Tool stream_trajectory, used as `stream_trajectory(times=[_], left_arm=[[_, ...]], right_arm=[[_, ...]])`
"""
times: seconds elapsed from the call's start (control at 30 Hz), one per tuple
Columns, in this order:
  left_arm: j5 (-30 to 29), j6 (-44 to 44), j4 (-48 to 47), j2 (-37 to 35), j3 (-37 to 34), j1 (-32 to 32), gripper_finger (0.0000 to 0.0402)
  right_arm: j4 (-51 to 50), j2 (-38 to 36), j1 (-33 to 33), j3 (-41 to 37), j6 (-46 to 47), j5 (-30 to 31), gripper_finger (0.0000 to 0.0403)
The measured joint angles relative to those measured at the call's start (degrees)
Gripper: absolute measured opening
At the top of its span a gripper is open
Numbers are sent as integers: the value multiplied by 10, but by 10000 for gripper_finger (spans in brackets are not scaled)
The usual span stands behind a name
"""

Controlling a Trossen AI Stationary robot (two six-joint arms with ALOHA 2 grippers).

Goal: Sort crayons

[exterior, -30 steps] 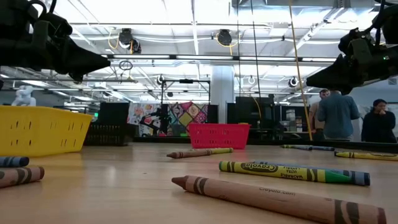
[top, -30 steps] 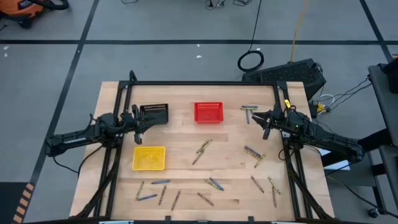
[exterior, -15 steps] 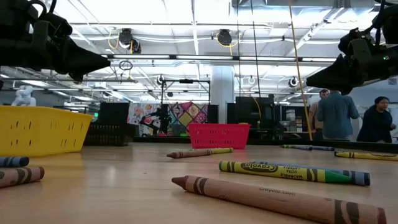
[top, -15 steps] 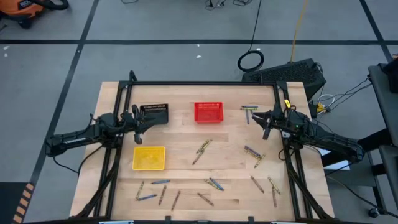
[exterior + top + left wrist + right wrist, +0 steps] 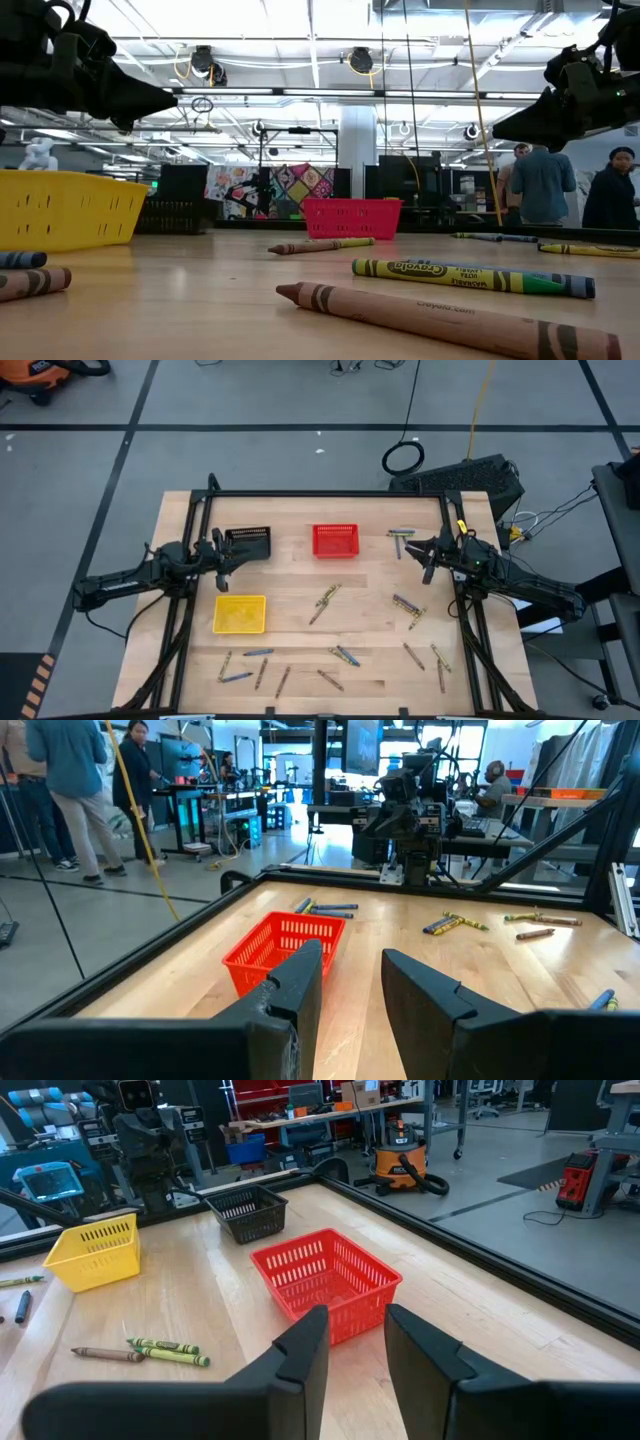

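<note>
Cropping brown crayon (image 5: 440, 318) at edge

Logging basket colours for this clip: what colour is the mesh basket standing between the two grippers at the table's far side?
Red. The basket shows best in the right wrist view, empty as far as visible.

The table (image 5: 370, 585) is pale wood with a smooth, slightly shiny finish. The crayons (image 5: 470, 276) are wrapped in matt paper. The red basket (image 5: 325, 1280), yellow basket (image 5: 98, 1250) and black basket (image 5: 245, 1211) look like plastic mesh.
</note>
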Motion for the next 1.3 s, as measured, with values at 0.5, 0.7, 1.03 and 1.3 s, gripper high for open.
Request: stream_trajectory(times=[0.5, 0.7, 1.03, 1.3], left_arm=[[0, 0, 0, 0, 0, 0, 113], [0, 0, 0, 0, 0, 0, 113], [0, 0, 0, 0, 0, 0, 113], [-14, 1, 1, 0, 0, 0, 113]], right_arm=[[89, 0, 0, -3, -37, 0, 89], [90, 0, 0, -3, -37, 0, 89], [88, 0, 0, -2, -37, 0, 89], [86, 0, 0, -1, -37, 0, 89]])
